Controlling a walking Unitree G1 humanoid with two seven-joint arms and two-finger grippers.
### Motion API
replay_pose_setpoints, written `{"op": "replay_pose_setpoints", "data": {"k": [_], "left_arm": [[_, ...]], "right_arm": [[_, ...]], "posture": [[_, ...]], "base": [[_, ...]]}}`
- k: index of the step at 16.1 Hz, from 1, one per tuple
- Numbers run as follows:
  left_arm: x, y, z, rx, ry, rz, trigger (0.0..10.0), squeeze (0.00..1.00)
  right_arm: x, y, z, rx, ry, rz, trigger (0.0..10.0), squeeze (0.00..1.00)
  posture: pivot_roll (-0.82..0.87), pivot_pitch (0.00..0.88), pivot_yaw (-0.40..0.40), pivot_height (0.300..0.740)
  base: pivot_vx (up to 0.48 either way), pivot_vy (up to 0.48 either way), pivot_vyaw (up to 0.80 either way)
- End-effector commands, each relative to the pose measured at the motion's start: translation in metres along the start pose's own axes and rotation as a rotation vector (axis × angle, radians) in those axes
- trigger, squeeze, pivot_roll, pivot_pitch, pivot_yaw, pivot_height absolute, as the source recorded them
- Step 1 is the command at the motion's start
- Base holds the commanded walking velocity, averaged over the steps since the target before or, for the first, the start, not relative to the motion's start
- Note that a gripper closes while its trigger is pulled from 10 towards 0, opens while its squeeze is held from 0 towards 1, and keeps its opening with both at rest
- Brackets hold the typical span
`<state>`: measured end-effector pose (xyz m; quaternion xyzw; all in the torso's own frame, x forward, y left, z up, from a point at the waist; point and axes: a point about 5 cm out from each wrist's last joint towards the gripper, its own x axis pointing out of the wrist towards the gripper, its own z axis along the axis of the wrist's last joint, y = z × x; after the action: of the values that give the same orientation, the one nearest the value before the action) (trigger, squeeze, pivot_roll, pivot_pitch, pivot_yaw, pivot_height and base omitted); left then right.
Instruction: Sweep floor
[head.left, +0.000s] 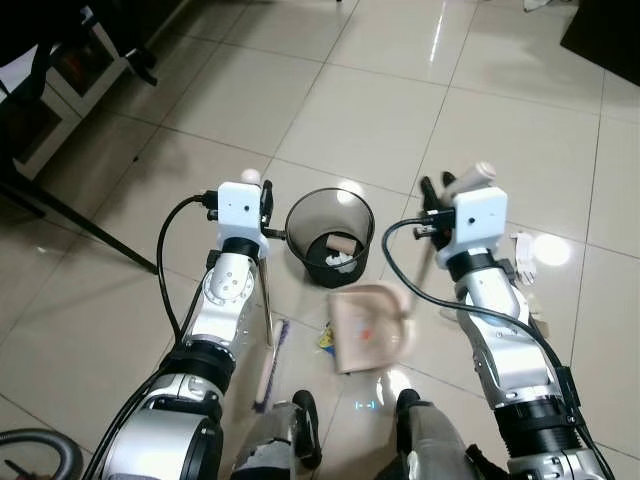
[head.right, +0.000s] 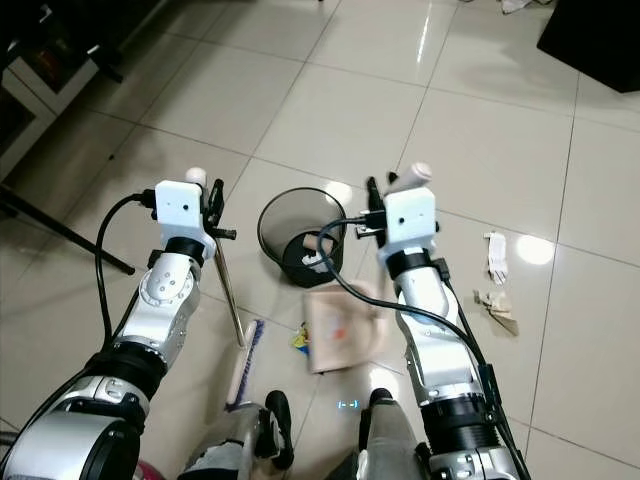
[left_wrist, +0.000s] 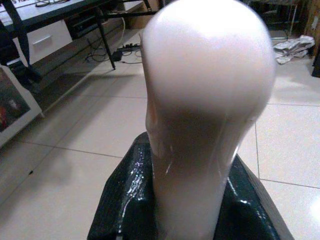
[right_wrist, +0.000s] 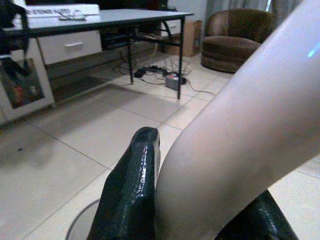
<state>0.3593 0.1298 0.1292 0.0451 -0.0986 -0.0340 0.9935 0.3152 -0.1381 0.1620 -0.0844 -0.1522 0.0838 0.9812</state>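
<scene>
Broom (head.left: 268, 350) runs down and back from the left fingers (head.left: 263, 205), which are closed around its handle top. Dustpan (head.left: 368, 325) lies below the right fingers (head.left: 440, 195), clamped on its handle, just this side of the bin (head.left: 330, 236). Scraps (head.left: 326, 338) lie between brush and pan.

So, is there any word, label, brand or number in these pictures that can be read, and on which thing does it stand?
None can be read.
White box on the desk: a dark line of print along its side, too blurred to read.
Poster leaning on the white cabinet: a coloured picture, no legible letters.
Wire bin, dustpan, broom: no visible label.
</scene>
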Motion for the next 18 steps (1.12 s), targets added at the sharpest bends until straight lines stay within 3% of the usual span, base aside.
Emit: {"op": "replay_pose_setpoints", "data": {"k": [1,4,7,11,14,18], "left_arm": [[-0.002,0.005,-0.004,-0.001,0.013,0.027,10.0,0.0],[-0.002,0.007,-0.005,0.001,0.015,0.027,10.0,0.0],[-0.003,0.007,-0.006,0.001,0.019,0.031,10.0,0.0],[-0.004,0.004,-0.008,-0.004,0.024,0.028,10.0,0.0],[-0.005,-0.005,-0.011,-0.016,0.04,0.039,10.0,0.0],[0.0,-0.018,-0.01,-0.013,0.056,0.06,10.0,0.0]], "right_arm": [[0.001,-0.002,0.009,-0.027,-0.033,0.009,10.0,0.0],[0.0,-0.016,0.01,-0.156,-0.018,0.058,10.0,0.0],[-0.003,-0.017,0.003,-0.239,0.005,0.097,10.0,0.0],[-0.012,0.006,-0.018,-0.261,0.042,0.133,10.0,0.0],[-0.014,0.034,-0.035,-0.191,0.092,0.089,10.0,0.0],[-0.011,0.051,-0.037,-0.159,0.095,0.071,10.0,0.0]], "posture": [[-0.03,0.287,0.146,0.74],[-0.04,0.279,0.141,0.74],[-0.04,0.277,0.138,0.74],[-0.04,0.278,0.142,0.74],[-0.03,0.274,0.142,0.74],[-0.04,0.275,0.138,0.74]], "base": [[0.0,0.0,0.0],[0.0,0.0,0.0],[0.0,0.0,0.0],[0.0,0.0,0.0],[0.0,0.0,0.0],[0.0,0.0,0.0]]}}
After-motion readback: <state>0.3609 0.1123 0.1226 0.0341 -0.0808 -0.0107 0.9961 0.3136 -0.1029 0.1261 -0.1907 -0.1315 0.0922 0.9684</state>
